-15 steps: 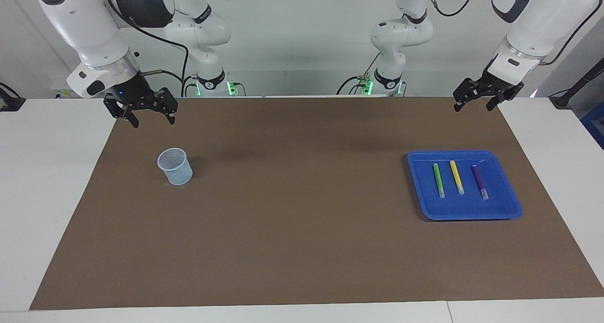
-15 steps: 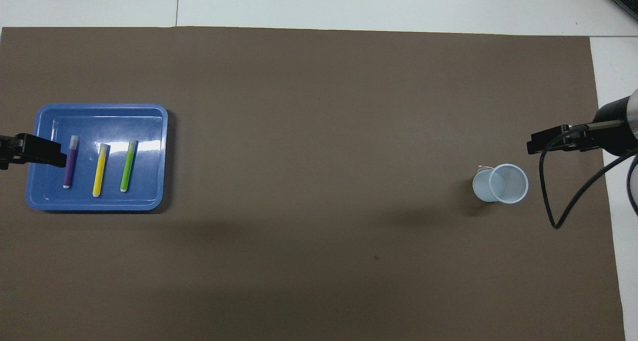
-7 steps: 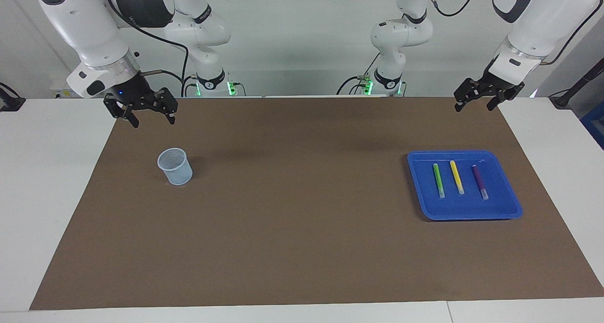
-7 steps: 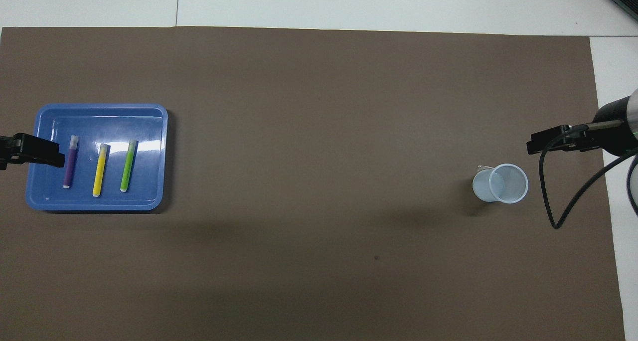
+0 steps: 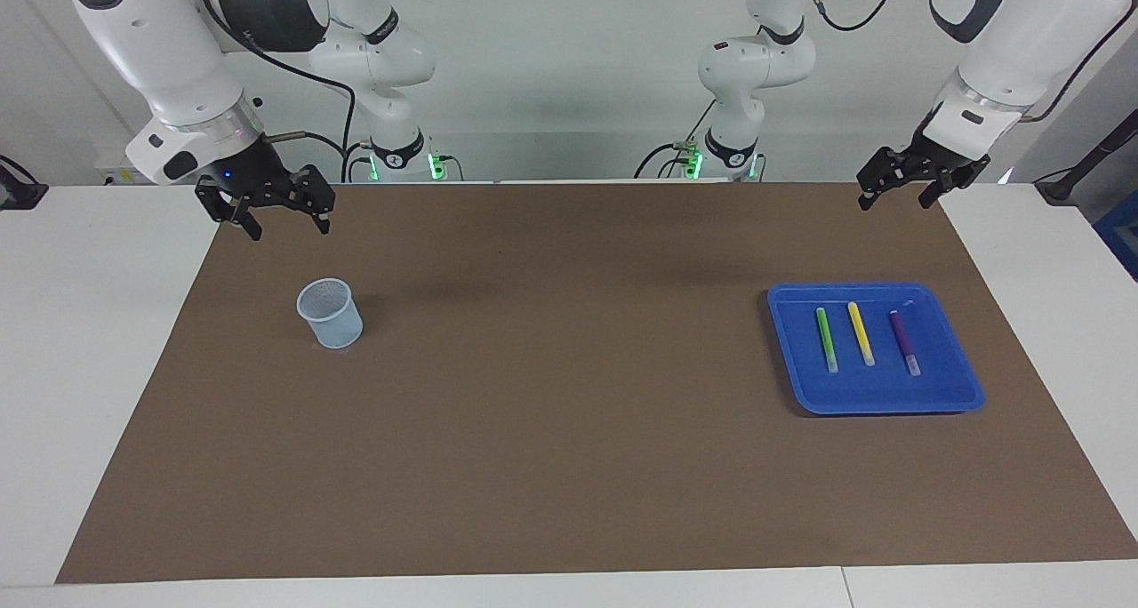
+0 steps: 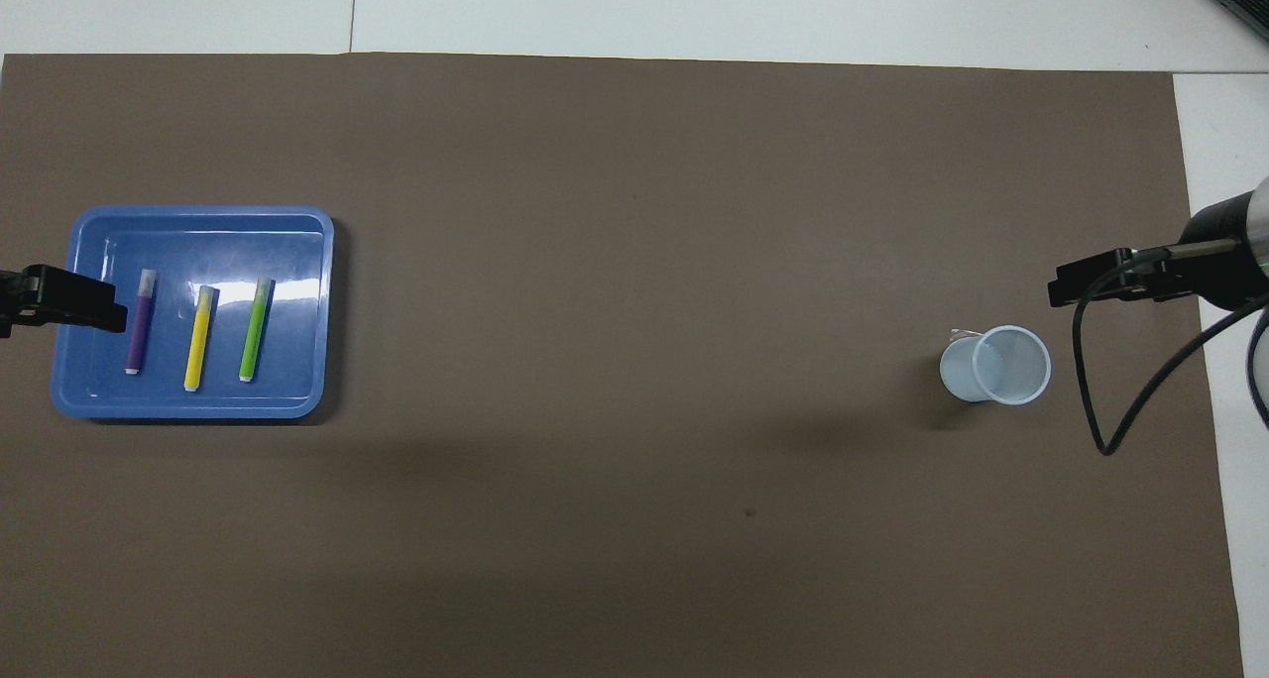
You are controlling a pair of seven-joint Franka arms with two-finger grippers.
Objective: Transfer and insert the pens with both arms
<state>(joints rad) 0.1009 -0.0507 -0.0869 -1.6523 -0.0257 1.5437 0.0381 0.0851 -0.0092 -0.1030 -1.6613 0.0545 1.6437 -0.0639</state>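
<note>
You've got a brown mat (image 5: 569,377) covering most of a white table (image 5: 80,341) — white strips show along the top and right edges of the overhead view. Plain pale wall at the top of the facing view, green lights at both arm bases. No readable brands, labels or writing anywhere.

Blue tray (image 5: 942,395) sits at right of the facing view, left of the overhead, toward the left arm's end. Green pen (image 5: 827,339), yellow pen (image 5: 861,332) and purple pen (image 5: 904,341) lie in it side by side, apart from each other, pale caps pointing away from the robots.

Pale cup (image 5: 330,313) stands upright at left centre of the facing view, toward the right arm's end.

Left gripper (image 5: 896,196) — upper right of the facing view, raised over the mat's edge, fingers spread, holding nothing. Right gripper (image 5: 289,224) — upper left, raised over the mat, fingers spread wide, also holding nothing.
</note>
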